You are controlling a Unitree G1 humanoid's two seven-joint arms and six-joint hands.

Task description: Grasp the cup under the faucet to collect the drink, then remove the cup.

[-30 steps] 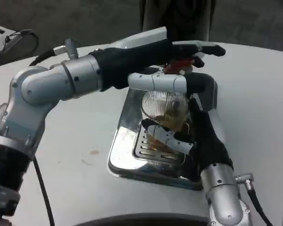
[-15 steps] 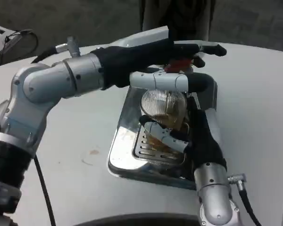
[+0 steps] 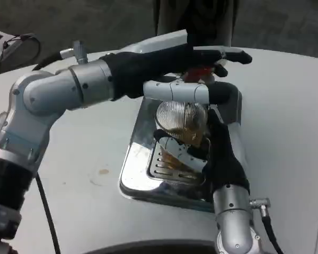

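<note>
Two hands are seen at the dispenser. On the left, the left hand [image 3: 193, 66] is laid over the red faucet lever [image 3: 200, 73], fingers extended and pressed on it, unchanged from before. At centre, the cup [image 3: 181, 138] is kept under the faucet above the drip tray [image 3: 143, 174]. The right hand [image 3: 212, 153], wrapped around the cup, has been drawn slightly leftward; removal is judged not yet begun.

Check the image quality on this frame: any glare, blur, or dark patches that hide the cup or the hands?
Head view: the polished drip tray mirrors the room with bright glare along its left side. The cup reads soft, its ribbing clear but its contents hard to judge. The right hand is mostly black and loses detail against the tray. The left hand is sharp enough. The floor behind is dim.
</note>
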